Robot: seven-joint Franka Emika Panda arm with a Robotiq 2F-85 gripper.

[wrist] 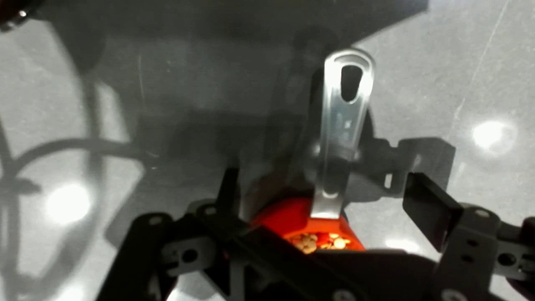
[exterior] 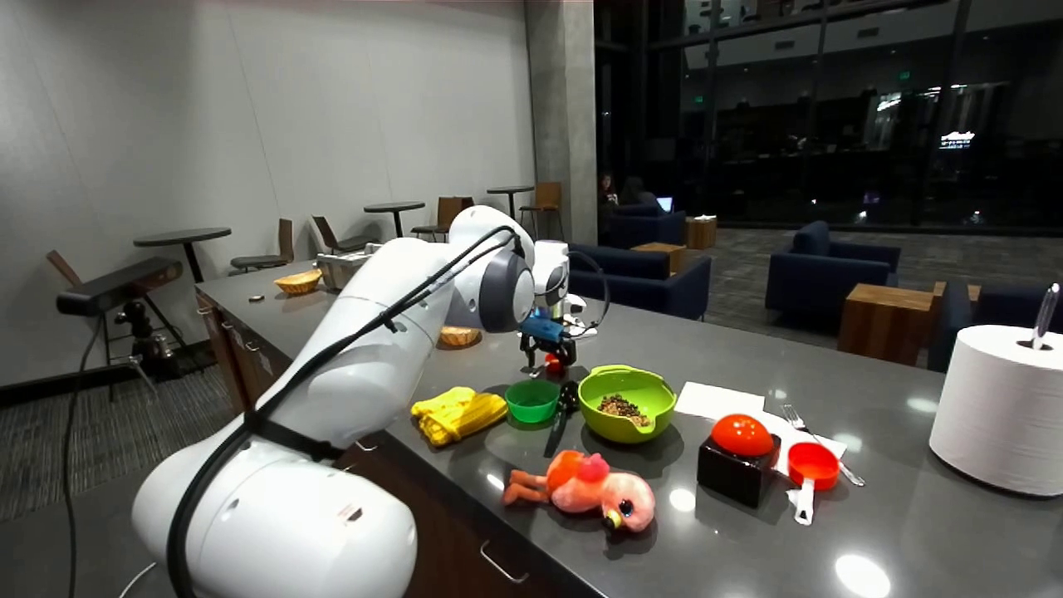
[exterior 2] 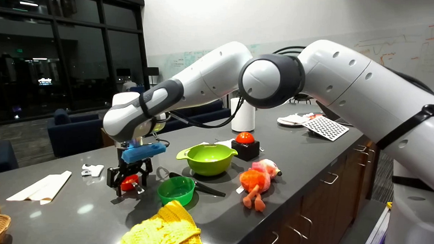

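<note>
Poised with gripper (wrist: 328,194) fingers wide apart, gripping nothing | straddling red cup (exterior 2: 128,183) and its metal handle (wrist: 342,123) | farther from drawer-side edge of worktop (exterior 2: 65,227) than dark-green bowl (exterior 2: 176,193) and yellow cloth (exterior 2: 164,232)

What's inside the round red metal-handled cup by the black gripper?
In the wrist view, small tan pieces show at the end of the cup nearest its metal handle. The gripper hides the rest, so I can't tell what's there.

Beside a concrete column (exterior: 560,100), tall dark windows (exterior: 822,141) rise behind navy armchairs (exterior: 814,286) on grey carpet (exterior: 737,286).
</note>
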